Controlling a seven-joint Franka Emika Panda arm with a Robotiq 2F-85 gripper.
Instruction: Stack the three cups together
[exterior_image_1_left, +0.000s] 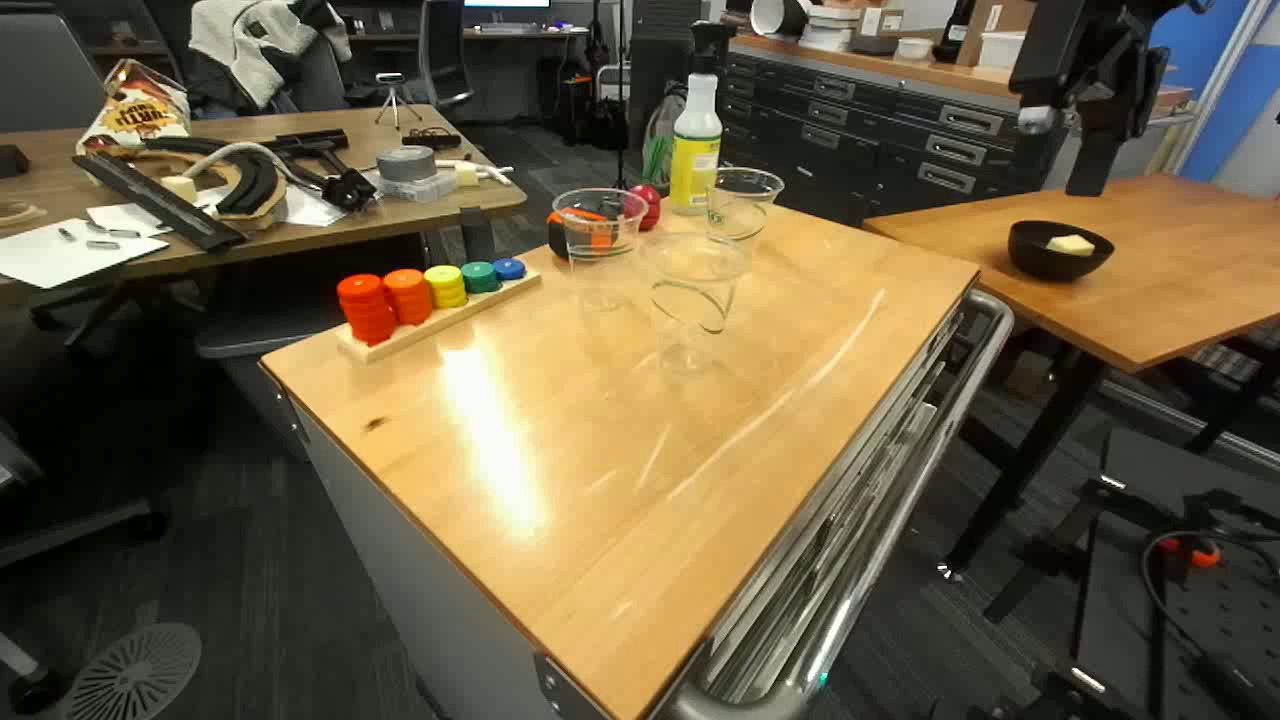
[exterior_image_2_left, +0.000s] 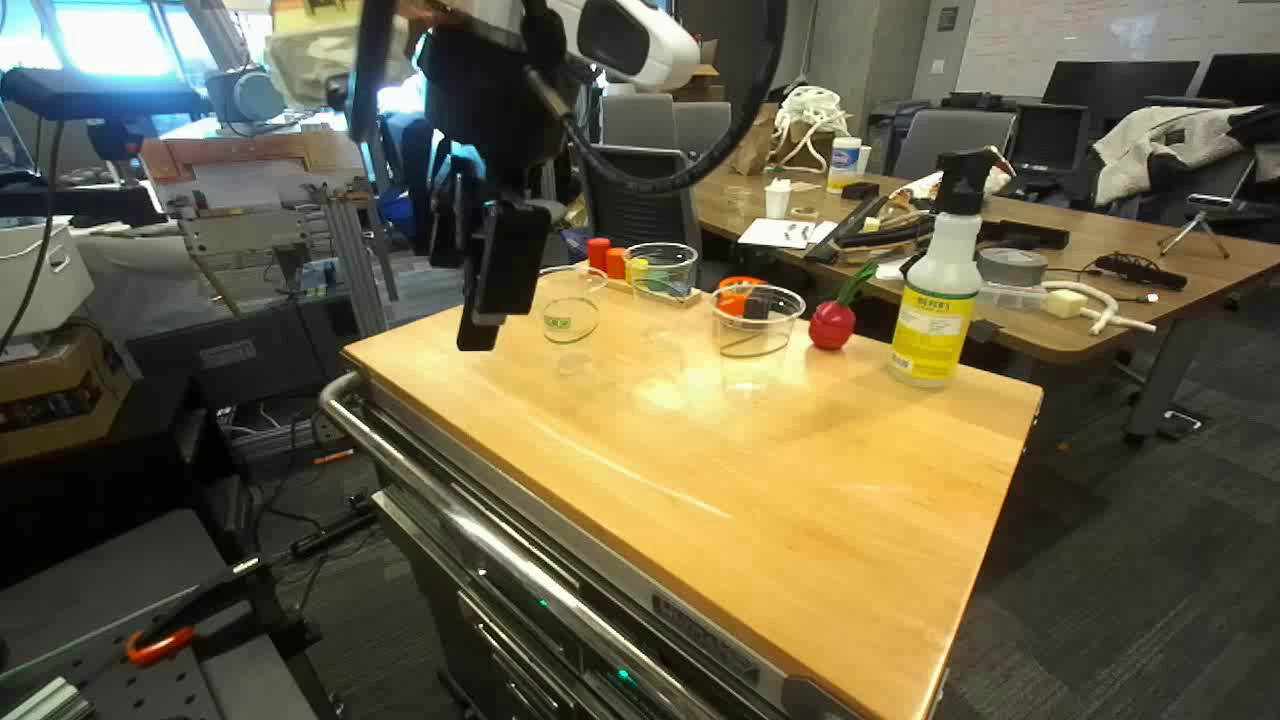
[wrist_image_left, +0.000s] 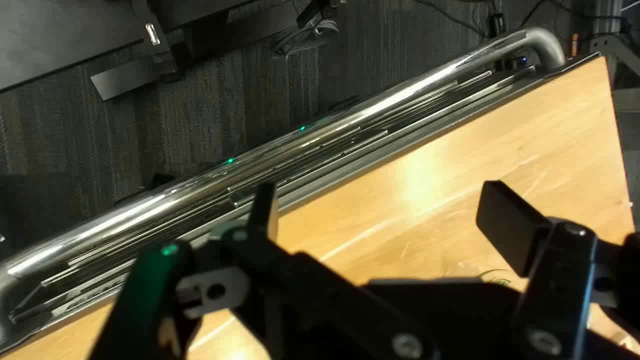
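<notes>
Cups (exterior_image_1_left: 695, 305), three, clear and tapered, stood upright and unstacked on a glossy wooden worktop (exterior_image_1_left: 600, 430), upper centre in an exterior view. In an exterior view we noticed green print on the leftmost cup (exterior_image_2_left: 558, 322). Low in the wrist view, the black gripper (wrist_image_left: 382, 215), jaws wide apart, held nothing.

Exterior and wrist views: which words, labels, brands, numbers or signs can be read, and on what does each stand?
Spray bottle: label word probably "MEYER'S", blurred; rest too small.
Clear cup: green mark, too blurred.
Snack bag: bold lettering, unreadable.
White canister: label too small.
Cart plate: lettering blurred.
Whiteboard: faint writing, unreadable.
Pillar sign: too small.
Nothing legible in the wrist view.
</notes>
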